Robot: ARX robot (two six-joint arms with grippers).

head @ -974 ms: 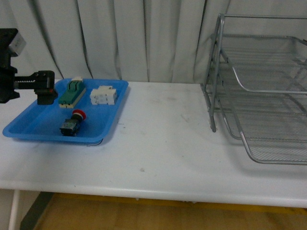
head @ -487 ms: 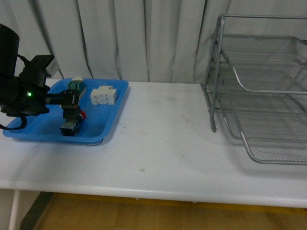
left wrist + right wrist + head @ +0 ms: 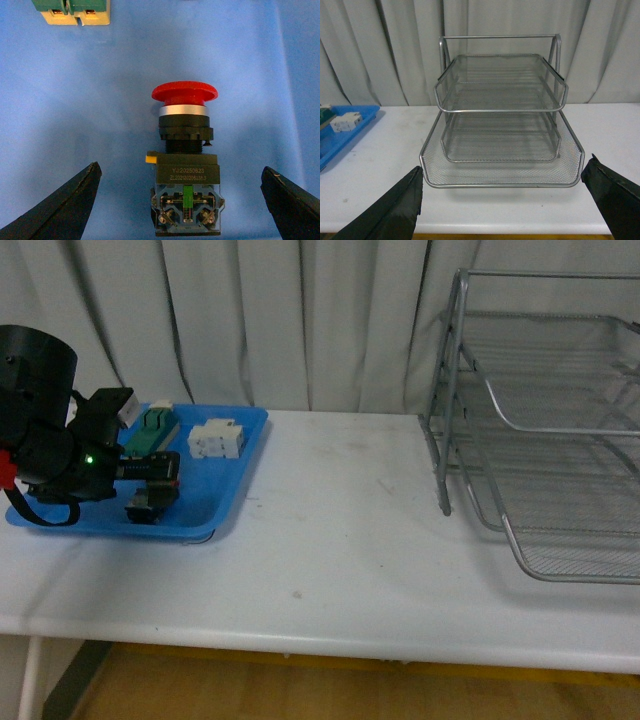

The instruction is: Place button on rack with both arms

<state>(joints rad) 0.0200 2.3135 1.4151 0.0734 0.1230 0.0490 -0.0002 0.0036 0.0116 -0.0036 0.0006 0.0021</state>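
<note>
Across the room a white counter (image 3: 340, 540) runs wide, with grey curtains behind it. Well away from the blue tray (image 3: 215, 502), at the counter's other end, stands the rack (image 3: 545, 430), silver wire mesh on a tube frame; the front view cuts off its right side, though the right wrist view shows it whole with its lowest tray slid forward.

Over the blue tray hangs the left arm (image 3: 45, 440), a bulky black joint with a small green light, covering the tray's left part. Only the fingertips of the right arm show, and only in its own wrist view; the right gripper (image 3: 502, 167) is spread wide, facing the rack.

Inside the tray, near its back wall, lie a green and beige block (image 3: 152, 430) and just beside it a white blocky part (image 3: 216, 438).

Nearer the tray's front rim lies the button (image 3: 186, 130), on its side, red cap towards the green block. From the front it is mostly hidden by the left gripper (image 3: 152, 485). That gripper is spread, one finger on either side of the button and neither touching it.
</note>
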